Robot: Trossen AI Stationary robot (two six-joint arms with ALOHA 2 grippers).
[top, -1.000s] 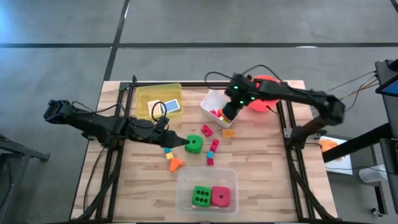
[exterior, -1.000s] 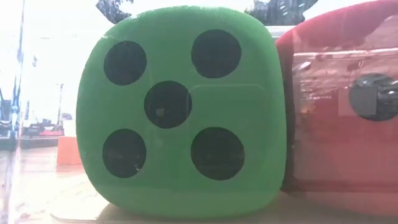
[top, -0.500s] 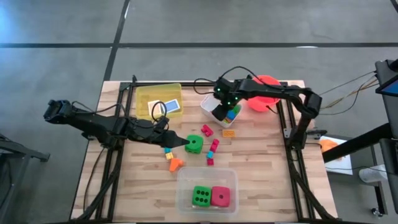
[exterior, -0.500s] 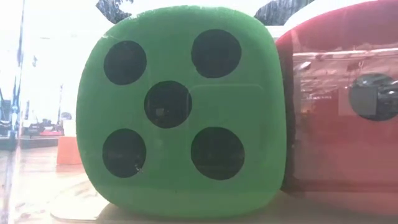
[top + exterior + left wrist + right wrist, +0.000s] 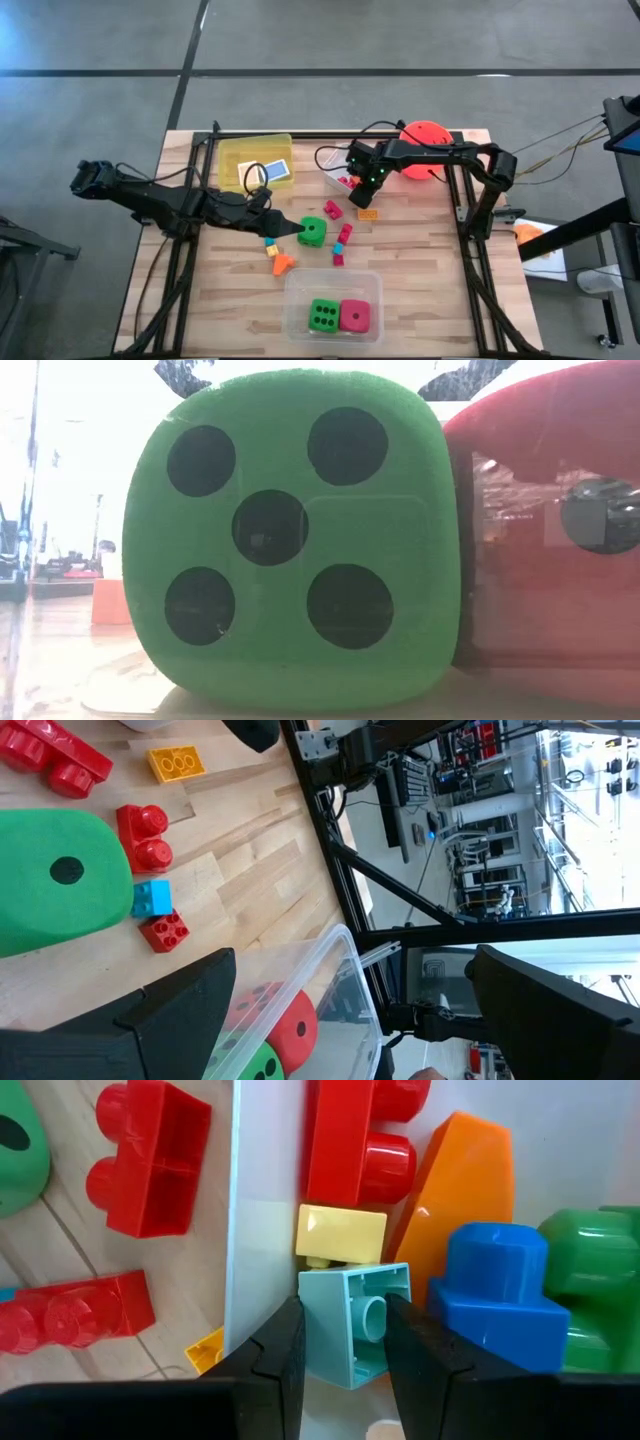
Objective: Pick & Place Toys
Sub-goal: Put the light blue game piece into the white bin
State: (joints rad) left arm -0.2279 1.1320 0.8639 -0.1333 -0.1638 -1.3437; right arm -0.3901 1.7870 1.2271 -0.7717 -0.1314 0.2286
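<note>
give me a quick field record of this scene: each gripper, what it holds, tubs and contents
left gripper: open, held high above the table
right gripper: over the white tub, fingers shut on a light blue block
clear tub: green die and pink die inside
yellow tub: blue tile

- A big green die [image 5: 290, 545], five black dots shown, is seen filling most of the view.
- A red die [image 5: 550, 530] is pressed right up beside it.
</note>
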